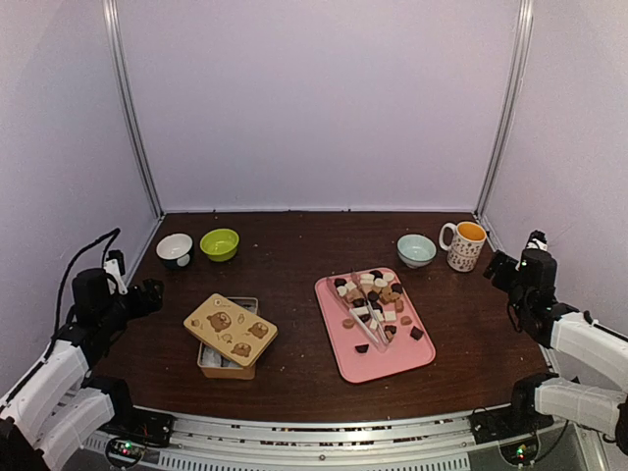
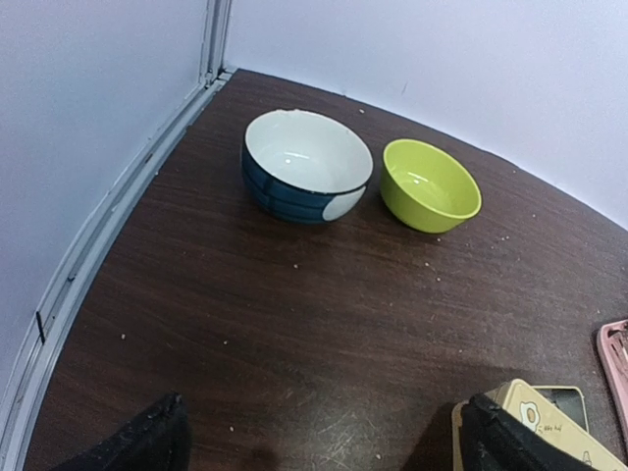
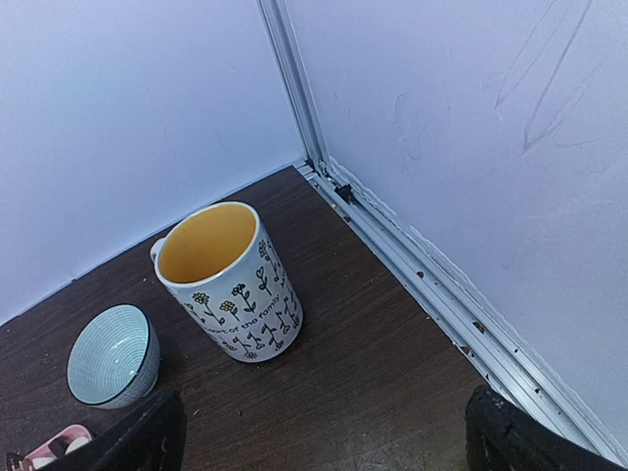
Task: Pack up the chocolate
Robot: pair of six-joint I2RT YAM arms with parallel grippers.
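Left pincer spread wide, gripping nothing; black fingertips at both lower corners of the wrist view. Straight ahead of it, two bowls side by side and nearly touching: a dark-blue bowl with a white lining and a lime-green bowl, both empty. Just to its right, a tan box with brown bear pictures, the lid lying skewed over the tin beneath; contents not discernible.

Right pincer likewise wide open and empty. Directly ahead of it, an upright mug, yellow inside, holding nothing. Further to its left, apart from the mug, a small pale-blue bowl, also empty.

Between the two pincers, nearer the right one, a pink tray carrying the chocolate: small cube-like and rounded pieces, dark brown, caramel and cream, heaped toward the far end with a few strays nearer. Clear tongs lying across the heap. Well apart from both pincers.

Dark wood-grain table, speckled with pale crumbs. Glossy glaze on the bowls, fine ribbing on the pale-blue one, black flower drawings around the mug. Smooth rounded corners on the tray.
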